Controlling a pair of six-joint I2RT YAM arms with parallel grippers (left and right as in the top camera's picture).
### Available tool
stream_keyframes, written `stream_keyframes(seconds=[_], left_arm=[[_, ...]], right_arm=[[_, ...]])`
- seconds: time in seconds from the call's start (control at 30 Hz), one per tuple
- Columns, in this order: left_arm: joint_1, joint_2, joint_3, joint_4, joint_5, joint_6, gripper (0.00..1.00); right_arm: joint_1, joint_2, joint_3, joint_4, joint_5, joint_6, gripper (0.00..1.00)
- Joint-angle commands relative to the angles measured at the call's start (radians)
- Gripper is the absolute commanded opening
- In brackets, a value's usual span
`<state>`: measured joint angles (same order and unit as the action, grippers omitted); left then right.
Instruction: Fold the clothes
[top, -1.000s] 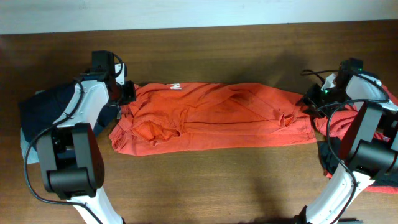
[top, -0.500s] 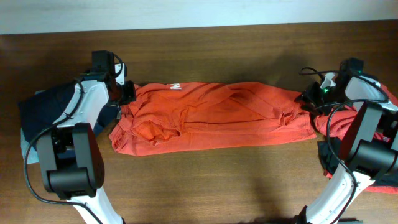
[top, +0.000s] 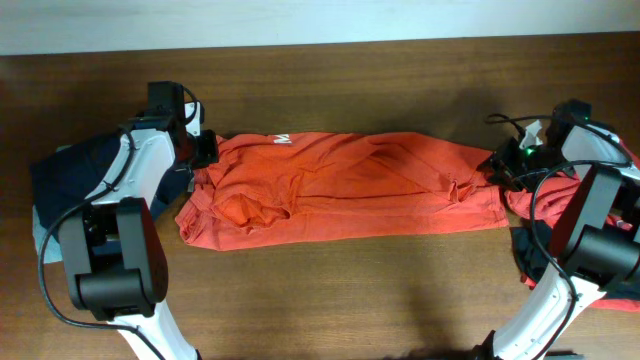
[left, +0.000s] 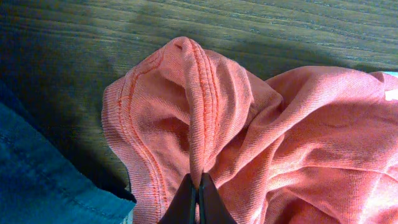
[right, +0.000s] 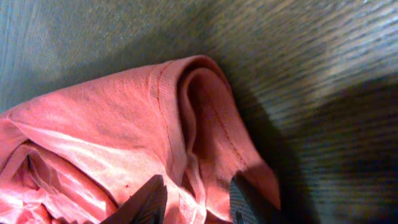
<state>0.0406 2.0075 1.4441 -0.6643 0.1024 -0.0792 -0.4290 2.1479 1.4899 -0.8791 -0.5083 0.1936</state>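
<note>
An orange-red T-shirt (top: 340, 195) from the clothes lies stretched sideways across the wooden table, with white lettering (top: 282, 139) at its far edge. My left gripper (top: 205, 150) holds the shirt's left end. In the left wrist view the left gripper (left: 199, 178) is shut on a raised fold of hemmed orange fabric (left: 205, 106). My right gripper (top: 497, 166) is at the shirt's right end. There the right gripper (right: 196, 190) stands open, its two dark fingers (right: 148, 198) straddling a rolled hem (right: 199, 118) of the shirt.
A dark navy piece (top: 70, 175) over a pale one (top: 38, 228) lies at the left edge, under the left arm. More red (top: 628, 160) and dark (top: 530, 255) clothes are piled at the right edge by the right arm's base. Bare wood (top: 340, 290) lies in front.
The right gripper has shifted slightly at the shirt's right end and its jaws have narrowed a little around the hem. The left gripper and the shirt have stayed put.
</note>
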Motion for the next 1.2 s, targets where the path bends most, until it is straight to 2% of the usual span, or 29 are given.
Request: stream_keyframes(seconds=[0.0, 0.37, 0.63, 0.83, 1.17], left_arm=[[-0.002, 0.008, 0.016, 0.001, 0.014, -0.009, 0.0], [-0.002, 0.008, 0.016, 0.002, 0.014, -0.009, 0.0], [-0.002, 0.008, 0.016, 0.002, 0.014, -0.008, 0.0], [-0.002, 0.008, 0.016, 0.002, 0.014, -0.002, 0.0], [-0.002, 0.008, 0.016, 0.006, 0.014, -0.002, 0.0]], right_arm=[[0.009, 0.003, -0.009, 0.003, 0.003, -0.029, 0.39], [0.057, 0.003, -0.011, 0.056, 0.004, -0.029, 0.38], [-0.007, 0.003, -0.008, -0.022, 0.073, -0.029, 0.38], [-0.018, 0.003, -0.007, -0.03, -0.065, -0.09, 0.38], [-0.016, 0.003, -0.008, -0.006, -0.09, -0.146, 0.38]])
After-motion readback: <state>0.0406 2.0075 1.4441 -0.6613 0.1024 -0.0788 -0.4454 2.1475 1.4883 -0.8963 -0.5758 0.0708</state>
